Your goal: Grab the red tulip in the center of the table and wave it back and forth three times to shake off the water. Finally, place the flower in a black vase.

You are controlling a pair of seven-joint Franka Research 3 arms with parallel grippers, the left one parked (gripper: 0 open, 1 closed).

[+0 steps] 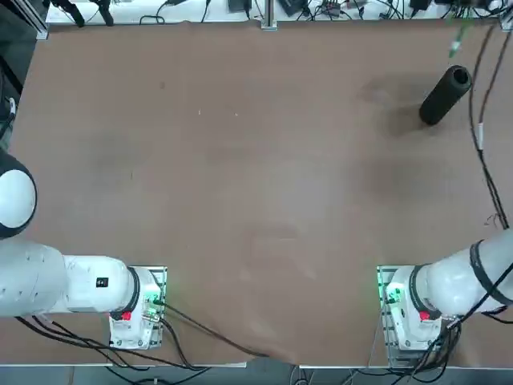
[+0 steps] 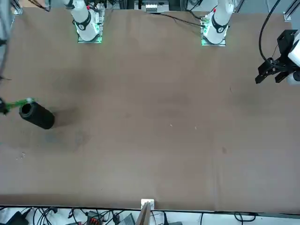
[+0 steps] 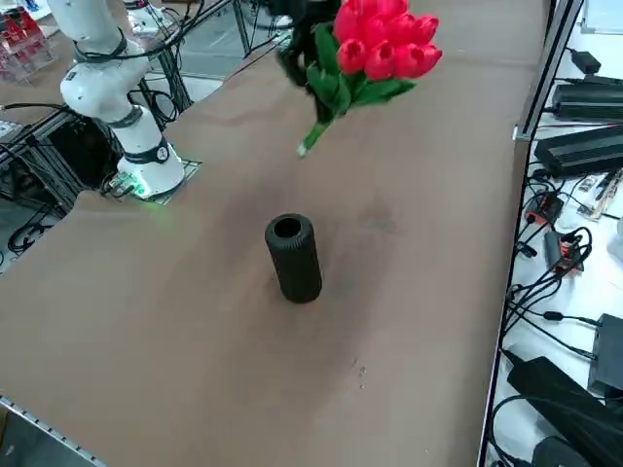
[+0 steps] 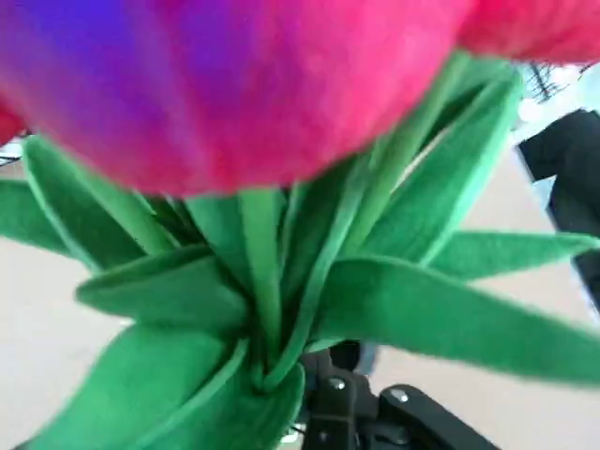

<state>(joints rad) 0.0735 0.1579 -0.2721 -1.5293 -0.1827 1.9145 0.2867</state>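
The right gripper (image 3: 313, 44) is up in the air, shut tight on the red tulip (image 3: 375, 49); the red heads and green leaves hang high over the table (image 3: 195, 292), with the stem end poking down at a slant. The black vase (image 3: 293, 257) stands upright near the far right corner of the table; the flower is above it and not in it yet.

You will find no text, label, brand, number or sign that can be read in any of these views. The small dark square mark on the parked arm's white housing in the top view is too small to make out, and nothing else carries lettering you could read.
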